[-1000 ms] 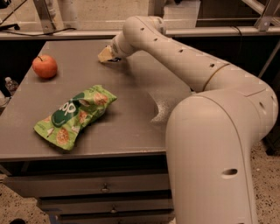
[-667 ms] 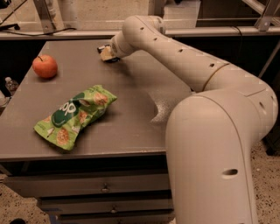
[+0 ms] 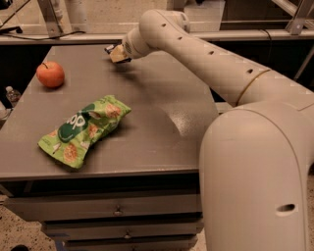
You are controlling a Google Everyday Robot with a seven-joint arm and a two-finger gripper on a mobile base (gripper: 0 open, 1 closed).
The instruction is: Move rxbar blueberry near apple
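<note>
The apple is round and red-orange, and sits at the far left of the grey table. My gripper is at the back middle of the table, a little above the surface, well to the right of the apple. It is shut on the rxbar blueberry. Only a small dark edge of the bar shows at the tan fingertips; the rest is hidden by the gripper.
A large green chip bag lies on the front left of the table, below the apple. My arm reaches across the right side of the table. Drawers are under the table front. Metal frame legs stand behind the table.
My gripper has moved slightly left and up from the table's back middle, carrying the dark bar with it. The apple and chip bag have not moved.
</note>
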